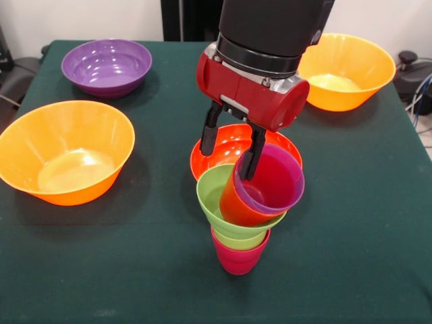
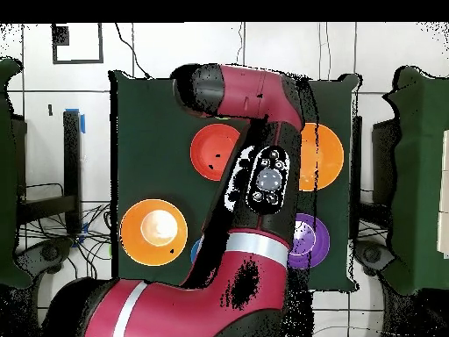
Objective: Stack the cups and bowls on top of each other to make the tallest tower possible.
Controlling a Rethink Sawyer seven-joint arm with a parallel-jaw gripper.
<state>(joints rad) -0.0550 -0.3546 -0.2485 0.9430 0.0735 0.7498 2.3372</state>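
Note:
The tower stands near the table's front in the front view: a crimson cup (image 1: 239, 258) at the bottom, a lime green cup (image 1: 217, 194) in it, then an orange-red cup (image 1: 236, 202) tilted to the right with a purple cup (image 1: 273, 179) nested inside. My gripper (image 1: 227, 163) is open above the tower. One finger (image 1: 253, 152) reaches down inside the purple cup's rim, and the other hangs apart to the left. A red-orange bowl (image 1: 226, 143) sits just behind the tower. In the overhead view my arm hides the tower and the gripper.
Two large orange bowls stand at the left (image 1: 66, 152) and back right (image 1: 345, 71), and a purple bowl (image 1: 106, 66) at the back left. The overhead view shows the red-orange bowl (image 2: 213, 151), both orange bowls (image 2: 154, 231) (image 2: 326, 156), the purple bowl (image 2: 307, 239) and a blue sliver (image 2: 194, 254).

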